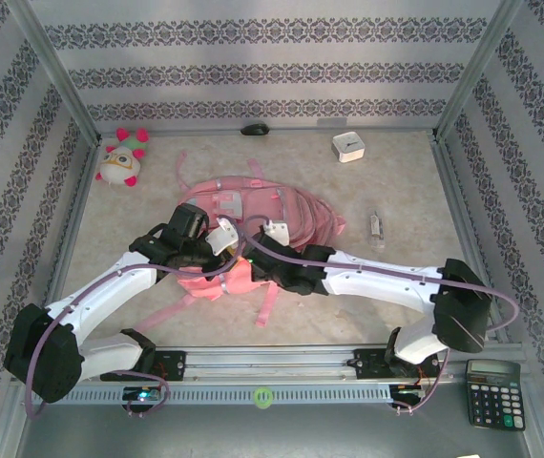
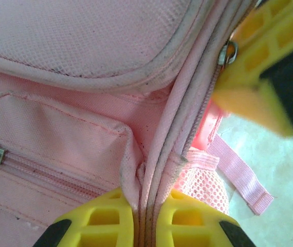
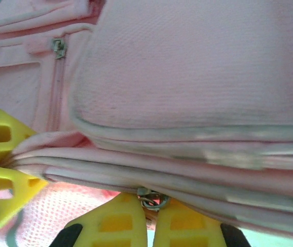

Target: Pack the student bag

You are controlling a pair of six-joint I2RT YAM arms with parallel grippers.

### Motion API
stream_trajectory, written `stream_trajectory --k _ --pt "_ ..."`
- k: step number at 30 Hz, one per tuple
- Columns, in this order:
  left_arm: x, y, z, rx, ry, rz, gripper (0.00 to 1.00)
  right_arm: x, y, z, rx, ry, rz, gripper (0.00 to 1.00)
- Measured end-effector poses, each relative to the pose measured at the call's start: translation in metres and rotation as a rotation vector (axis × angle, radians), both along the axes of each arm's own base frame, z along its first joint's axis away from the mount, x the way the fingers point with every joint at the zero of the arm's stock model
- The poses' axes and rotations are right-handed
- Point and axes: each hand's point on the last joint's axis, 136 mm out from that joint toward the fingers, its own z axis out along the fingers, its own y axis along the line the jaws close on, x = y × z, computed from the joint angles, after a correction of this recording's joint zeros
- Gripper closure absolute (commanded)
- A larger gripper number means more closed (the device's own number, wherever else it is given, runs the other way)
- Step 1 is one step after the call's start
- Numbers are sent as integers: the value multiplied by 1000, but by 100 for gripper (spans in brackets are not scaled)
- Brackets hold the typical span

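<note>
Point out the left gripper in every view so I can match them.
Top external: left gripper mid-table, on the student bag.
Left wrist: left gripper at bottom centre, pinching the bag's seam.
Right wrist: left gripper at the left edge, on the same seam.
Shared landmark: the zipper pull, upper right in left wrist, bottom centre in right wrist.

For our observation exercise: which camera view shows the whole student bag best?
Top external: the student bag shows nearly whole, outline and straps included. Both wrist views give close-ups of its fabric, seams and zippers.

Marbled beige table (image 1: 401, 196) bearing student bag (image 1: 286, 212), plush toy (image 1: 122, 159), white box (image 1: 348, 147).
</note>
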Motion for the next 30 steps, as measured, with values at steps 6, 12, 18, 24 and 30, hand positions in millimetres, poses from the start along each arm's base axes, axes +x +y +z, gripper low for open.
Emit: stream_trajectory --k 6,12,18,24,30 --pt "6 12 0 88 -75 -7 100 4 -41 5 25 26 34 100" --pt "6 33 -2 197 -133 -18 85 -1 -57 -10 95 92 122 100" --pt "-9 41 1 200 -100 -35 33 -18 -43 -28 172 154 218 100" --pt "-37 -19 26 128 -243 -223 20 -28 -22 -25 240 165 287 100" --pt "-22 -50 7 208 -340 -288 39 -38 -10 -22 285 165 334 100"
